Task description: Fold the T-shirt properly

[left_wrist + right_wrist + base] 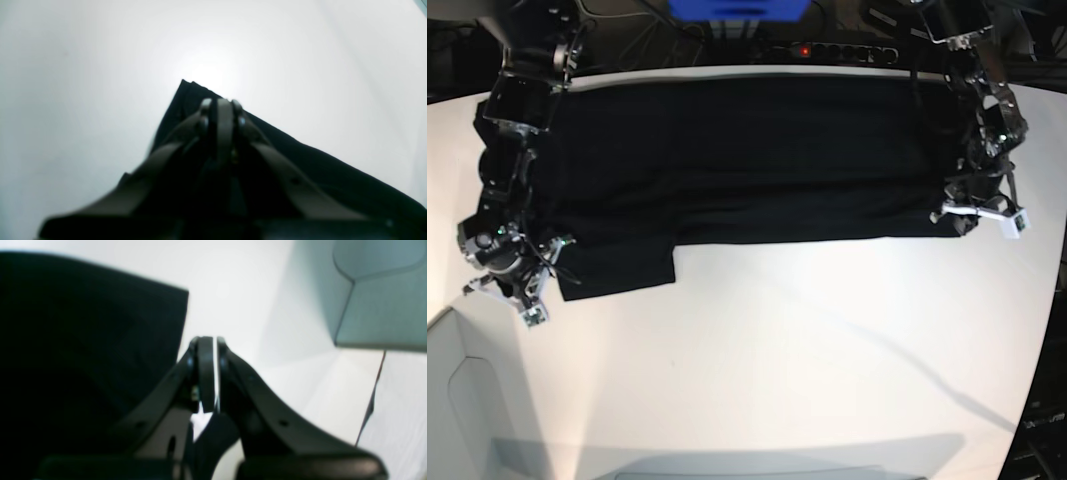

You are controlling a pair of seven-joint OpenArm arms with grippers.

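The black T-shirt (747, 160) lies flat as a wide band across the far part of the white table (827, 350), with one sleeve (617, 270) sticking out at the near left. My left gripper (959, 212) is shut at the shirt's near right corner. In the left wrist view it (222, 105) sits over the black cloth (333, 173) just behind the corner tip; no cloth shows pinched. My right gripper (532, 300) is at the shirt's near left. In the right wrist view it (215, 340) is shut and empty, over bare table to the right of the shirt's edge (83, 340).
A grey panel (457, 400) stands at the near left corner and also shows in the right wrist view (383, 300), with a thin cable (370, 406) below it. A power strip (827, 48) and a blue object (737, 8) lie behind the table's far edge.
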